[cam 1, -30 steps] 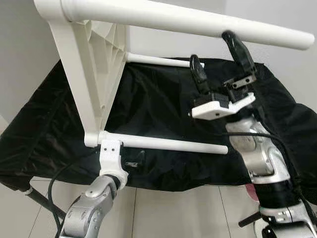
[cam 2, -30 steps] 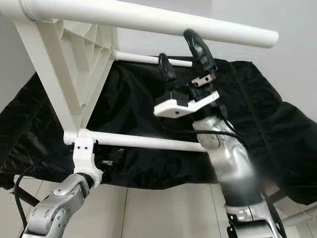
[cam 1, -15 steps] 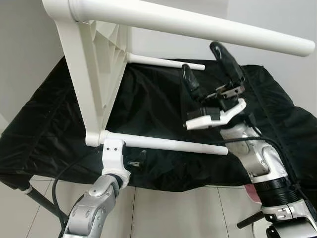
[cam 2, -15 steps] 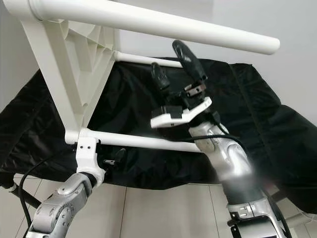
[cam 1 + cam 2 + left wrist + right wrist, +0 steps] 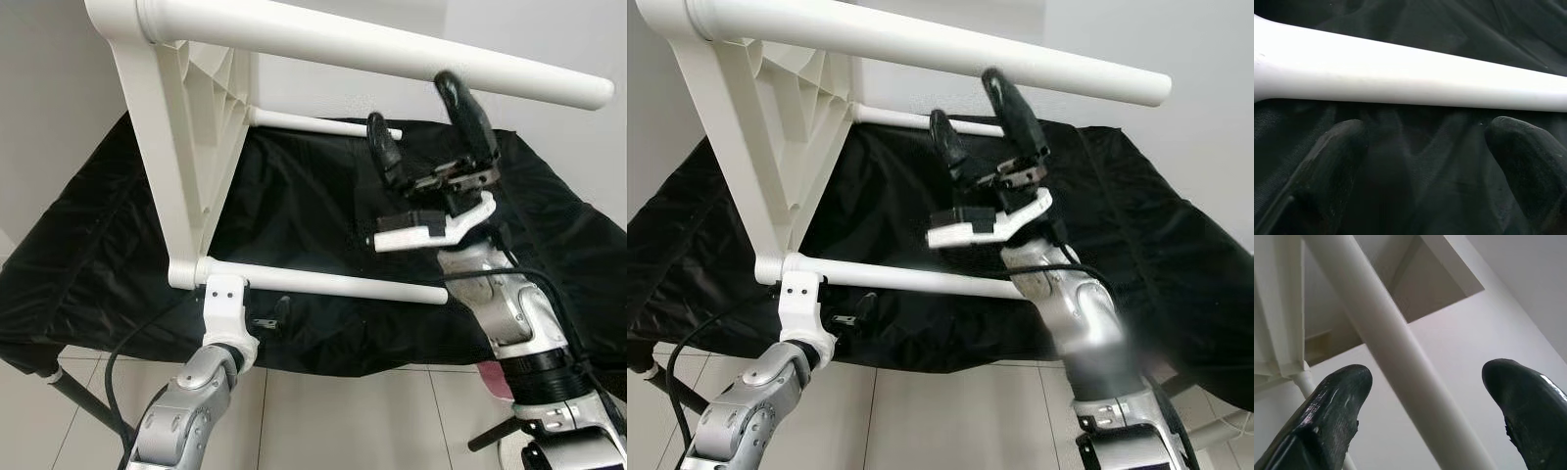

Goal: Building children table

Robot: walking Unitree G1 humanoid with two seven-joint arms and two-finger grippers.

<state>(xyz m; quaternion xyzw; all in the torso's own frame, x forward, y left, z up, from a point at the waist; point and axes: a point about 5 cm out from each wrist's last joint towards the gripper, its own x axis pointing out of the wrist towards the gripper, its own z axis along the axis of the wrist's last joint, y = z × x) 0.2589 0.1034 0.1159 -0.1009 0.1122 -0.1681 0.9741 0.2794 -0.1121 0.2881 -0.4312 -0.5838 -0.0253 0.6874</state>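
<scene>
Four white legs jut from the children's table top [image 5: 181,147], which stands on edge over a black cloth [image 5: 313,206], filling the eye views from nine to twelve o'clock. Since half a second ago the right gripper [image 5: 429,122] has risen toward the nearest upper leg [image 5: 392,49], fingers spread wide, gripping nothing; a grasp there looks imminent. At seven o'clock the left gripper [image 5: 1420,147] sits under the lower leg [image 5: 333,285], parted, not clamping.
</scene>
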